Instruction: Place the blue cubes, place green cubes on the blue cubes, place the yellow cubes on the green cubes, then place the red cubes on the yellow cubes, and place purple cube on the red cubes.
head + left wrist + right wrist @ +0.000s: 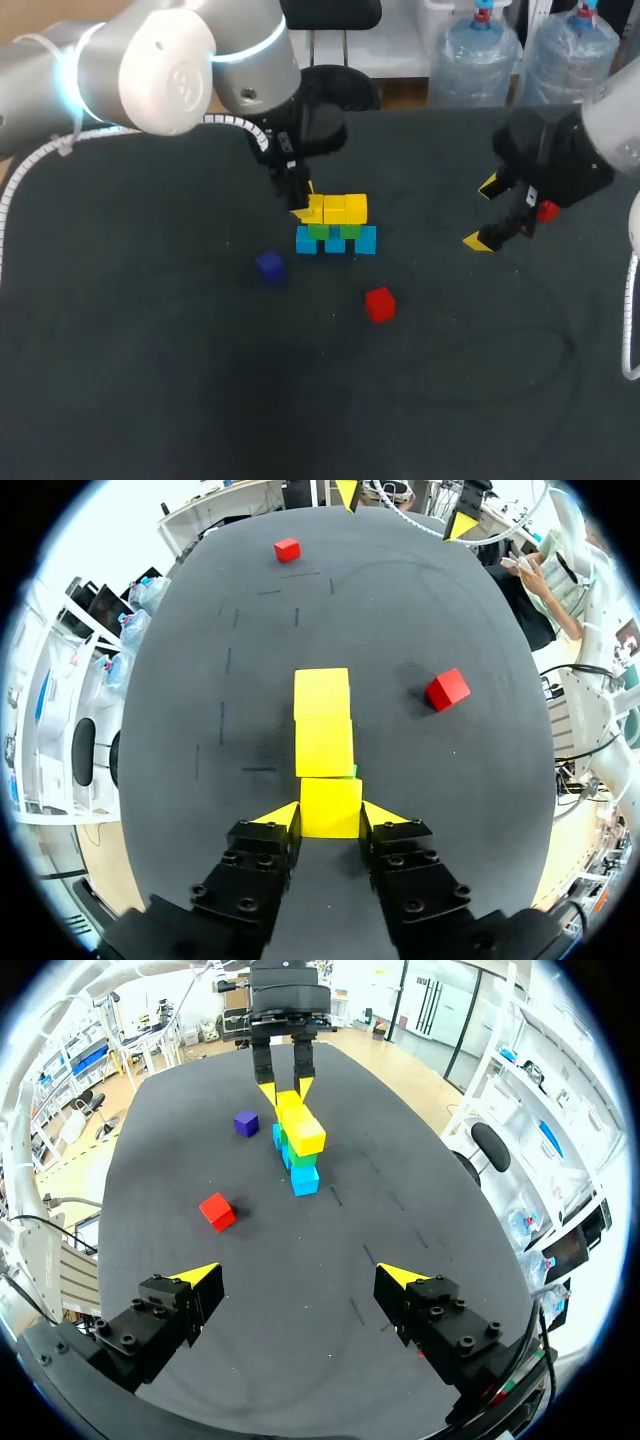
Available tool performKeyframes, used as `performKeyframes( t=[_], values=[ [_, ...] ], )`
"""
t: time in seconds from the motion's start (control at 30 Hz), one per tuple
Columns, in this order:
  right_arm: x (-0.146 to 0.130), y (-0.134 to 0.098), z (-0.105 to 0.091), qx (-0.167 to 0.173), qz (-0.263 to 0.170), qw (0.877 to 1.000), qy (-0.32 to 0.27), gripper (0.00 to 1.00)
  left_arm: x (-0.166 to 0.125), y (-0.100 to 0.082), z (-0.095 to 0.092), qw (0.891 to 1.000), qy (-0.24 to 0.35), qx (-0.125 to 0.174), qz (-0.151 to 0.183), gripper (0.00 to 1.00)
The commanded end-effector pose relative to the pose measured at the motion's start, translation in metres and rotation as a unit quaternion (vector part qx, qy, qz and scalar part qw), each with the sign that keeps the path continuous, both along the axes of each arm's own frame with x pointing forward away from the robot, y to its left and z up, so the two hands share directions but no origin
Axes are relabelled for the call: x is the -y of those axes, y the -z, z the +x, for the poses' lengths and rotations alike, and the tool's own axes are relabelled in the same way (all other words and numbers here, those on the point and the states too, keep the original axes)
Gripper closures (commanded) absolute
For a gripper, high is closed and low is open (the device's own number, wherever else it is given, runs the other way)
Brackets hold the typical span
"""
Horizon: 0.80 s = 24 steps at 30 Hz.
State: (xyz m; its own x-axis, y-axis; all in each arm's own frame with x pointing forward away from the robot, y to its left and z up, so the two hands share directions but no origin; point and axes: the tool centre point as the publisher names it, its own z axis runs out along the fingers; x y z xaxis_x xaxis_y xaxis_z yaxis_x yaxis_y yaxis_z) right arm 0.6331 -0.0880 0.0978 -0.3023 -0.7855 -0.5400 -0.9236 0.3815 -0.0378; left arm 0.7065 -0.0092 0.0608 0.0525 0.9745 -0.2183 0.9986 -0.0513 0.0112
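Left gripper, left wrist view: my left gripper is closest to the lens. Its fingers are closed from two sides on the end yellow cube, each tip against a side face.
Row axis: the other two yellow cubes run straight ahead of my fingers, touching end to end. My grip lies across that line, so I judge that opening sideways would clear the neighbours.
Red cubes: the middle red cube lies off to one side of the row's far end, apart from it. The right-side red cube sits close to my right gripper.
Stack, head view: blue cubes sit on the worktop about midway between its left and right edges, toward the far edge. Green cubes are on them, with the yellow row on top.
Purple cube: it lies just beside the stack, on the near-edge side.
Nearer arm: for the middle red cube, the left, I judge. The right-side one lies just beside my right fingers.
Right gripper, right wrist view: its fingers are spread wide with nothing between them. The stack is well ahead.
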Motion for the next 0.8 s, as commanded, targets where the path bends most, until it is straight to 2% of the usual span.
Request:
performKeyframes(
  t=[0.03,0.8],
  values=[
    [-0.0003,0.0009,0.0012,0.0,0.001,1.0,-0.001,0.0,0.0013,0.0,0.0023,1.0,0.0,-0.002,0.003,1.0],
    [-0.0003,0.0009,0.0012,0.0,0.001,1.0,-0.001,0.0,0.0004,0.0019,0.002,1.0,-0.001,-0.004,0.002,1.0]
  ],
)
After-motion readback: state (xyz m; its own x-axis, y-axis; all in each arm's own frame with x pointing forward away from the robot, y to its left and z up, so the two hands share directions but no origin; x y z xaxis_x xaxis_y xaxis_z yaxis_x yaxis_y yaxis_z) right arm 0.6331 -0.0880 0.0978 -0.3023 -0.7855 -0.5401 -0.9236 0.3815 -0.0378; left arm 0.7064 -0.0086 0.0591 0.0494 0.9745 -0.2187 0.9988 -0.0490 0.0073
